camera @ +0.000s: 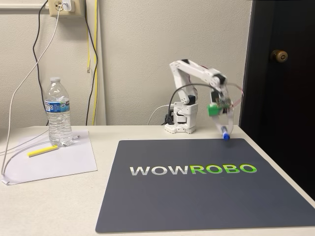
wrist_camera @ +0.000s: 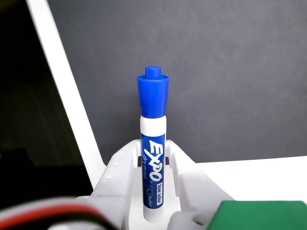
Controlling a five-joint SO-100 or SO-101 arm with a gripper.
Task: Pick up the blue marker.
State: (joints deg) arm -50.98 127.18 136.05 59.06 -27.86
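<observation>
White two-finger end effector (wrist_camera: pixel 153 158) clenched on the short white-barrelled dry-erase marker with blue cap and white "EXPO" lettering (wrist_camera: pixel 153 143) on a blue label, fingers (wrist_camera: pixel 122 165) touching both sides of the barrel. Cap sticks out beyond the fingertips. In the fixed view the white arm (camera: pixel 197 78) holds the marker (camera: pixel 224 132) tilted, blue cap down, at the far right corner of the dark grey "WOWROBO" mat (camera: pixel 206 187); cannot tell if the cap touches the mat. On the beige counter (camera: pixel 49 206), left side: clear plastic water bottle (camera: pixel 58 113) and yellow highlighter pen (camera: pixel 42 151) on white paper sheet (camera: pixel 54 164).
</observation>
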